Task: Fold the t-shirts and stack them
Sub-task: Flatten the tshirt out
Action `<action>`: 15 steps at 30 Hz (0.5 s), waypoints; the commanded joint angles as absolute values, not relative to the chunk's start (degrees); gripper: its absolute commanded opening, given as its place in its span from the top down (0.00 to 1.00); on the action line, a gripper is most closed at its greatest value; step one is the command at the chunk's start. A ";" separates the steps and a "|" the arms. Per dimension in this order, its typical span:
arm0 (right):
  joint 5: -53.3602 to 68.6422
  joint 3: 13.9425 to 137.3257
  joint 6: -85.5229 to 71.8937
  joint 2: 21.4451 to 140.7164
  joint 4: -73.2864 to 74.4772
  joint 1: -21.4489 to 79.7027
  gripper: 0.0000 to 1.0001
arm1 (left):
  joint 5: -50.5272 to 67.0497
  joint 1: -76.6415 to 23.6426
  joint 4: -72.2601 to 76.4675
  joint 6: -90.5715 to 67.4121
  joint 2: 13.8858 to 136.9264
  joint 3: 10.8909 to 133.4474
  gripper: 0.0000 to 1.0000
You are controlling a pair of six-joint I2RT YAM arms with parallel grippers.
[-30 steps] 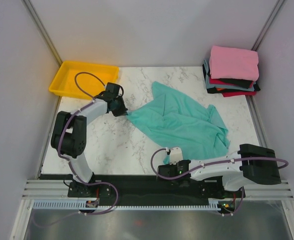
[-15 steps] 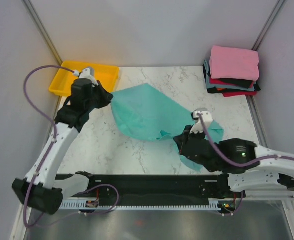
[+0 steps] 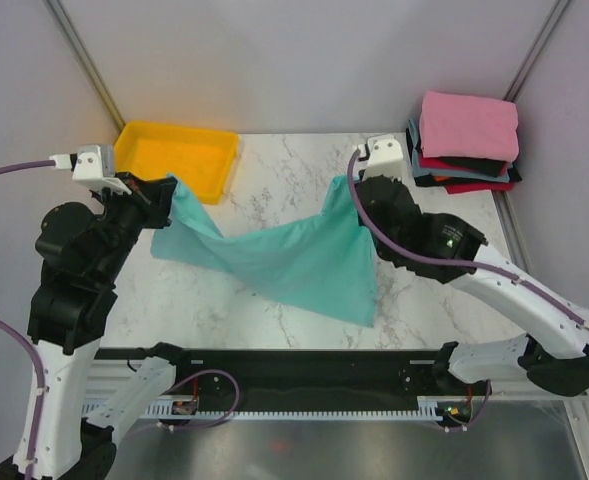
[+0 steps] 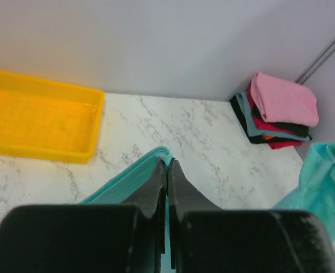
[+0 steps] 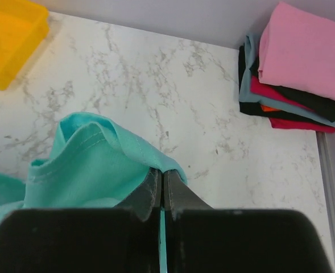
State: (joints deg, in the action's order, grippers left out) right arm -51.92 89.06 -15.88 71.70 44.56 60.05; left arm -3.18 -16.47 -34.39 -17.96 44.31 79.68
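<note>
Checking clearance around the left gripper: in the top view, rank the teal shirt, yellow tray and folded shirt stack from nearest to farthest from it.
1. teal shirt: pinched in the left gripper and spreading out to its right.
2. yellow tray: close by at the far left, just beyond the gripper.
3. folded shirt stack: at the far right, across the whole scene.

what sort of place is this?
Probably a lab test cell, not a home: bare grey walls with metal corner rails box in a marble-look table, with a yellow tray and folded shirt stack staged.
</note>
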 commanded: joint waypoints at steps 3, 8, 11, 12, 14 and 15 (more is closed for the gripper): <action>-39.82 91.40 -6.70 62.59 34.12 50.54 1.00 | -5.19 -16.17 -40.25 -11.87 44.04 85.06 0.98; -33.77 90.27 -0.71 50.20 29.98 50.54 1.00 | 1.21 -16.26 -39.39 -8.18 40.52 88.50 0.98; -22.61 88.07 3.60 43.17 26.29 50.54 1.00 | 6.41 -16.17 -35.26 -6.42 36.22 87.54 0.98; -20.24 87.98 4.04 42.20 25.58 50.54 1.00 | 6.59 -16.26 -34.81 -6.33 35.60 87.80 0.98; -19.25 89.11 5.09 41.57 26.10 50.54 1.00 | 7.03 -16.17 -34.19 -5.89 34.63 88.85 0.98; -18.99 90.69 5.45 41.75 26.63 50.54 1.00 | 7.12 -16.26 -33.93 -5.45 34.54 90.16 0.98</action>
